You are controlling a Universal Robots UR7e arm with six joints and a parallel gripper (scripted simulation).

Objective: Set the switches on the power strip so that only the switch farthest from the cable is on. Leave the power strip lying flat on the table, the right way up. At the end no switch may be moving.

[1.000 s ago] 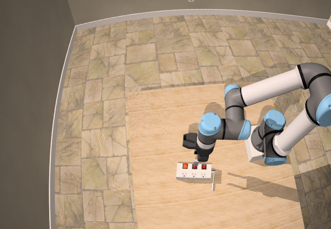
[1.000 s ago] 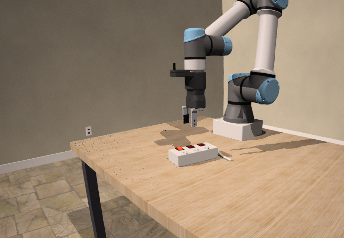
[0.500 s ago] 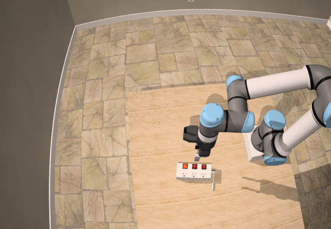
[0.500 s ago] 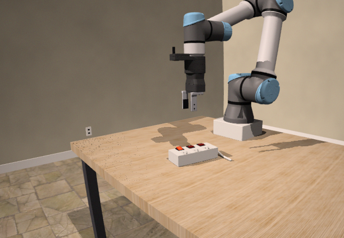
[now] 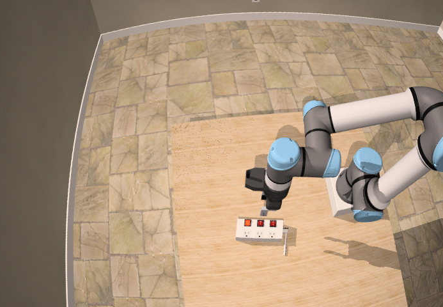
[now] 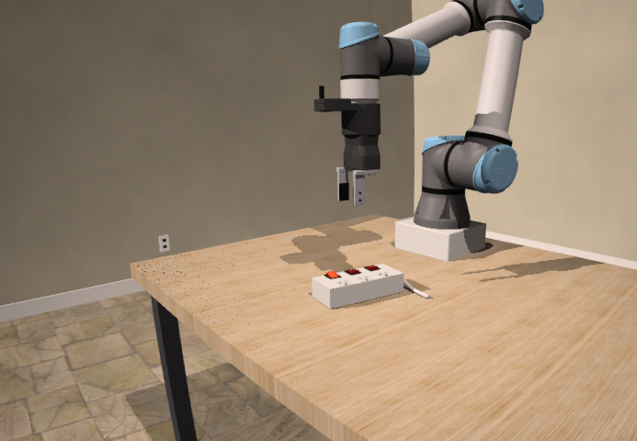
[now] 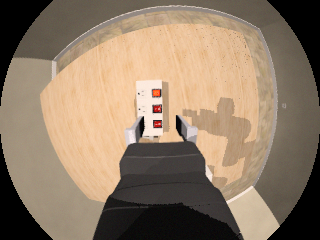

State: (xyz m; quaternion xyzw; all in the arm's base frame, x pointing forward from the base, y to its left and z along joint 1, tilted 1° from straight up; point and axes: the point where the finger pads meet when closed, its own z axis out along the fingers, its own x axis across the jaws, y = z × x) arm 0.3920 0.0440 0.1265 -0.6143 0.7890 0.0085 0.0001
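Note:
A white power strip (image 5: 259,229) lies flat on the wooden table, right way up, with three red rocker switches and a short cable stub (image 5: 285,244) at its right end. The switch farthest from the cable (image 5: 247,222) glows bright orange-red; the middle switch (image 5: 260,222) and the switch nearest the cable (image 5: 272,223) look darker red. The strip also shows in the side view (image 6: 357,285) and the wrist view (image 7: 151,108). My gripper (image 6: 350,191) hangs open and empty well above the strip's back edge. Its two fingers frame the strip in the wrist view (image 7: 160,128).
The arm's white base block (image 6: 439,237) stands on the table behind and to the right of the strip. The table's left edge (image 6: 194,311) drops off to the tiled floor.

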